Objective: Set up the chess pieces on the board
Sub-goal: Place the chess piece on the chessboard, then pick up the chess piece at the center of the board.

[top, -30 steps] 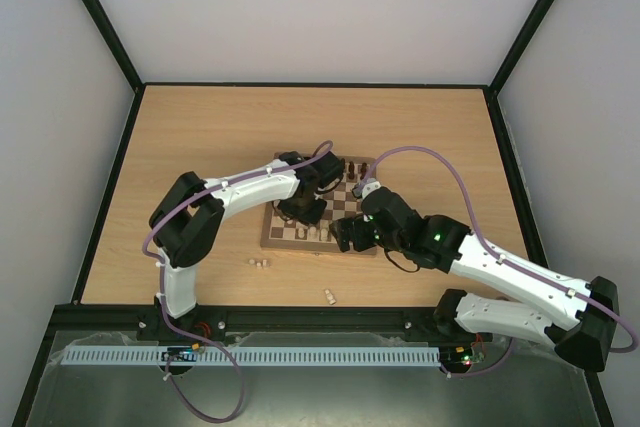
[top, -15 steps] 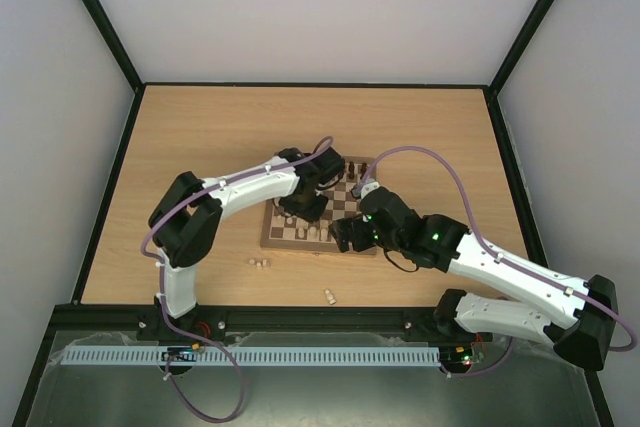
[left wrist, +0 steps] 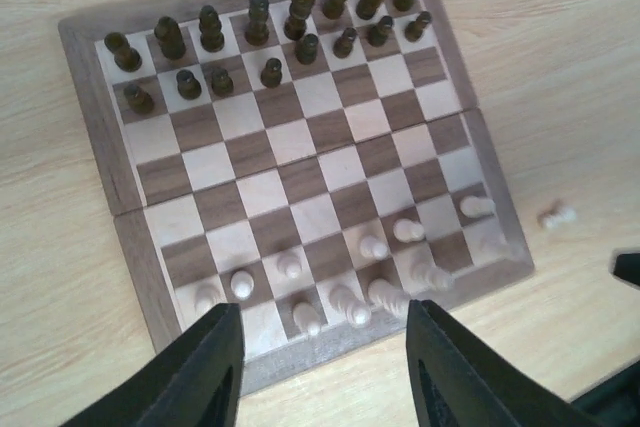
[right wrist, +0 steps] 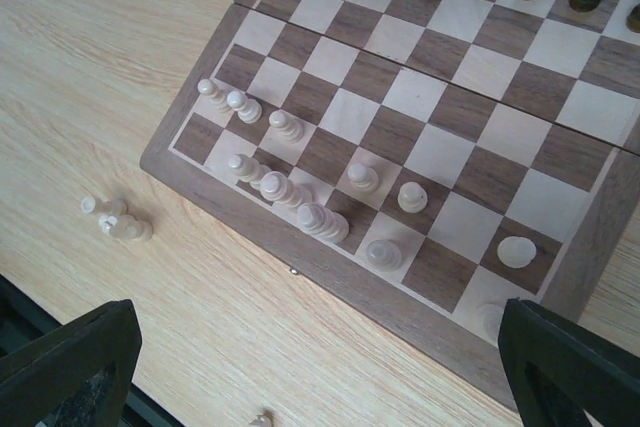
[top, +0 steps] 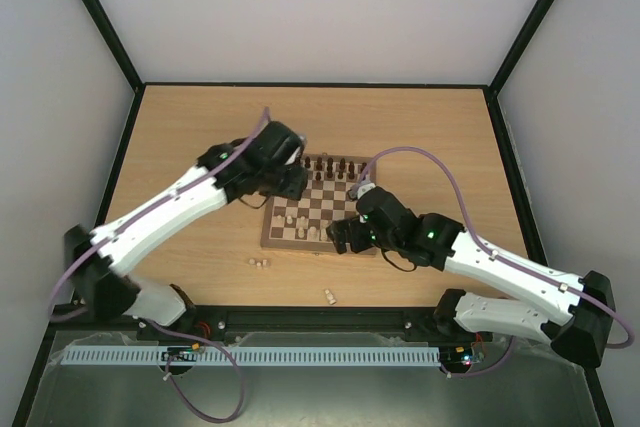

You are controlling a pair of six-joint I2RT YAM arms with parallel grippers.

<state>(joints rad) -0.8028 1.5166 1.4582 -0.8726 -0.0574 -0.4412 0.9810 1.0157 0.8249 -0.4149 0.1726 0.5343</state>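
The board (top: 322,205) lies near the middle of the table (top: 430,127). Dark pieces (left wrist: 258,19) fill its two far rows, one to a square. Pale pieces (right wrist: 285,125) stand unevenly over the near rows (several are bunched close at the near edge, and I cannot tell whether any have toppled).

The left claw (top: 289,185) hangs over the board's far left part, high above it. Its wrist view takes in the whole board. Its fingers (left wrist: 205,372) are spread apart with nothing between them, and they frame the border on the pale side.

The right claw (top: 343,237) is over the board's near edge, right of centre. Its fingers (right wrist: 70,367) are spread wide and are empty too. The pale corner of the board lies ahead of them, and between them are the board's border and bare table.

Off the board, loose pieces (top: 259,263) (pale, a couple lying together) rest on the table just off the near left corner, clear of both claws. One more stray piece (top: 329,296), also pale, lies nearer the arm bases, well apart from the board.
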